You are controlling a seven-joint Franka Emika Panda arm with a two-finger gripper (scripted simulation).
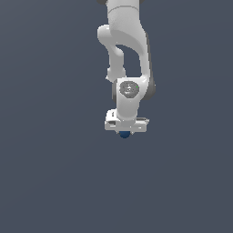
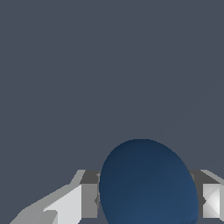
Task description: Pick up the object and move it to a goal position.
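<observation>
Jaws stand on either side of the ball, and that is the relation everything turns on, though how tightly they bear on it I cannot tell for sure.

Working down in size: the gray ground fills both views, plain and unmarked, with no goal marker showing anywhere. Against it the white arm reaches down from the top of the exterior view, its wrist turned so the gripper points downward. Just beneath the gripper's body, a sliver of the dark blue ball peeks out, most of it hidden by the hand.

The wrist view shows more. The ball sits squarely between the two fingers, one pale finger on each side and close against it. Being round, it has no long axis to line up with.

By my judgement the ball is centered in the grip, so the coming move is either a final squeeze or a carry toward the goal.
</observation>
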